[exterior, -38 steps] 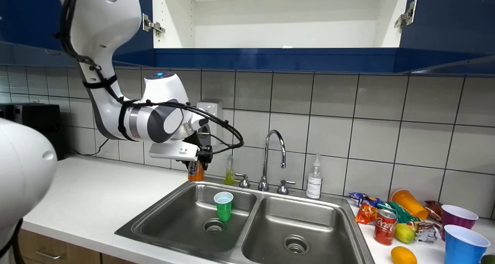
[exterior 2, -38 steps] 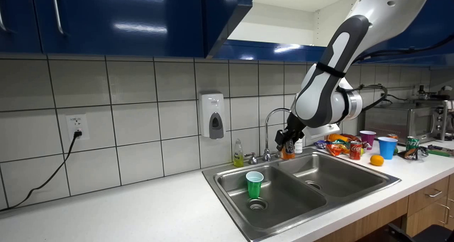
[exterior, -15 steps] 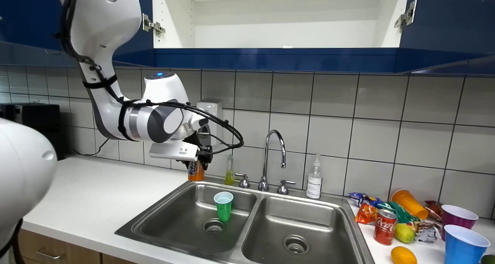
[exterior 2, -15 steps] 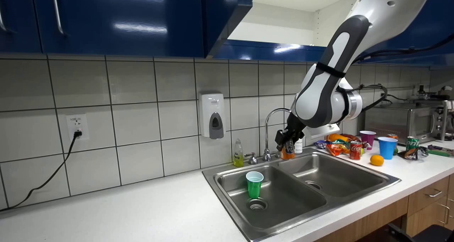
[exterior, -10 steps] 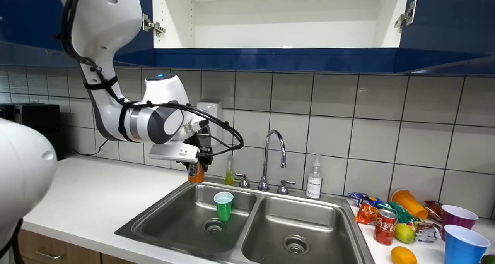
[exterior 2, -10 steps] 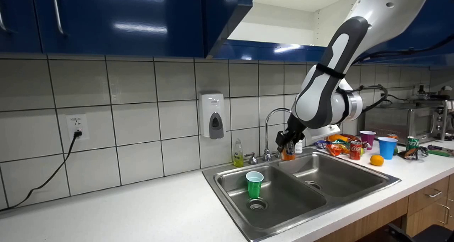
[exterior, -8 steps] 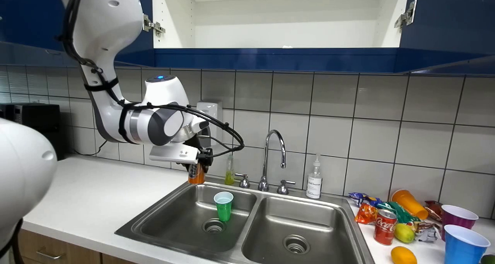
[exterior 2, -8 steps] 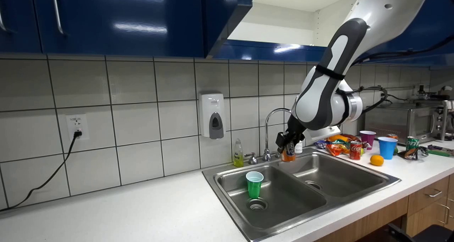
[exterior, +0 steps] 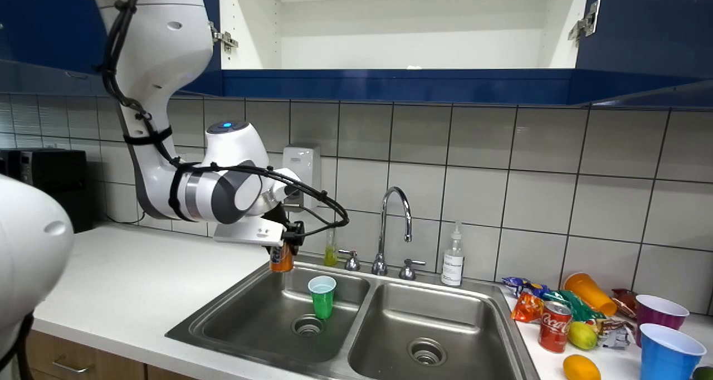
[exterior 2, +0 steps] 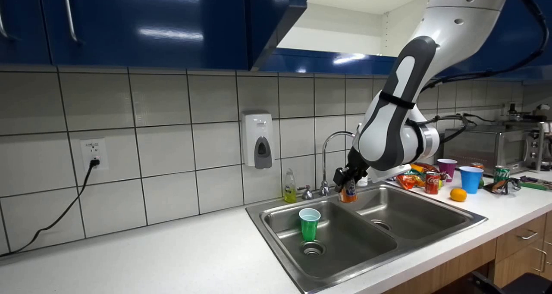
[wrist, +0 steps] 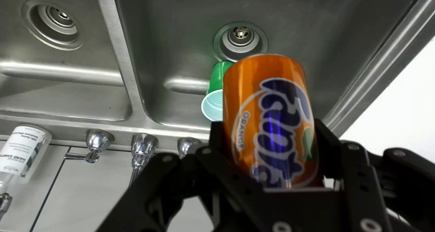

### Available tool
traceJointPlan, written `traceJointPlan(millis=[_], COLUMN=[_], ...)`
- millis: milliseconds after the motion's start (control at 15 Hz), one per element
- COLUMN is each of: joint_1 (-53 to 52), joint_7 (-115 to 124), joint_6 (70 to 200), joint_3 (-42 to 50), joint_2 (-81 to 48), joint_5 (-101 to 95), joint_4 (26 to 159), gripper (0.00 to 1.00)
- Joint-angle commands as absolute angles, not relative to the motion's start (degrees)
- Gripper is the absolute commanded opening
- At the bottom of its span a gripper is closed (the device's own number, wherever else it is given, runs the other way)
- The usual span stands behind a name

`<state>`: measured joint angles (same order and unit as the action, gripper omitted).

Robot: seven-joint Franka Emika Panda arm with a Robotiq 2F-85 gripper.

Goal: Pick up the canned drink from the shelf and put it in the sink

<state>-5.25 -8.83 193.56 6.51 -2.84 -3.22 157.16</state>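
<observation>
In the wrist view we find the orange can (wrist: 268, 119) right of centre, with the fingers (wrist: 328, 148) pinching it from both sides around its upper part. That leaves the lower part free, we think so that its base can meet the sink (exterior: 357, 324) before the fingers do. Taking both exterior views together, we judge the orange can to be hanging in the air over the basin (exterior: 250, 318) that shows lower left of centre in an exterior view, nearly upright and apart from the faucet (exterior: 382, 235); upright suits a flat landing. A green cup (exterior 2: 309, 226) stands in that basin near the drain (wrist: 240, 39), so we would aim for bare steel next to it, since a careless descent could tip it. The cupboard (exterior: 412, 29) stands open at the top of the frame, presumably for the reach that the task calls for. The red can (exterior: 555, 328) and the wrappers (exterior: 527, 307) sit on the countertop (exterior: 619, 362) at lower right, out of the way. As we read it, lowering and releasing remain.
</observation>
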Motion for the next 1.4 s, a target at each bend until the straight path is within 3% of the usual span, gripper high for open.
traceJointPlan(millis=[0, 1333], joint_1=[-3.86, 13.43], joint_7=[-6.72, 5.78], joint_6=[198.40, 198.14], joint_3=[5.44, -5.00], joint_2=[-5.69, -18.93], joint_5=[-6.02, -24.63], joint_4=[156.96, 146.13], gripper=[0.38, 0.38])
